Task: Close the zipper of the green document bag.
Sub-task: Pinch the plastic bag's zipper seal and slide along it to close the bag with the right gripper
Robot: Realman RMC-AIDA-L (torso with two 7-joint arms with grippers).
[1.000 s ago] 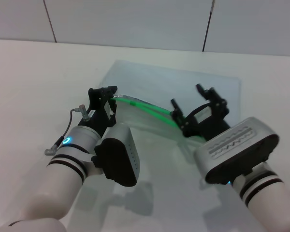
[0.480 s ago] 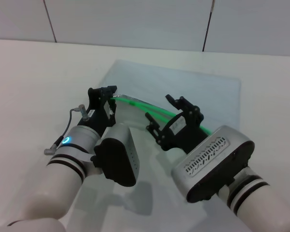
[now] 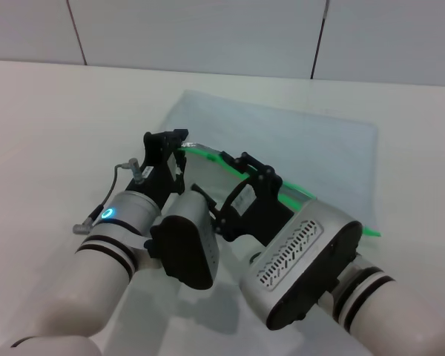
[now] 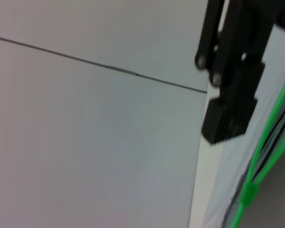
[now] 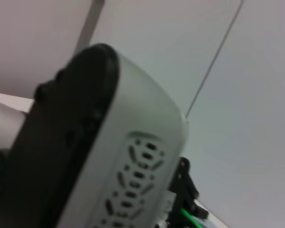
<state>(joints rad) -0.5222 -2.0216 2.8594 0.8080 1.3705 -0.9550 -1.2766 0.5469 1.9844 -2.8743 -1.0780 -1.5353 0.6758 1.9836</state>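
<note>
Head view has the green document bag (image 3: 311,144) lying flat on the white counter (image 3: 52,119), zipper (image 3: 285,194) along its near edge. Left gripper (image 3: 170,152) is at the left end of the strip and looks clamped on that bag corner. Right gripper (image 3: 241,194) sits just right of it over the zipper; its jaws stand part open. Risk as I see it: if the left grip slips, the bag bunches up and the slider jams.
</note>
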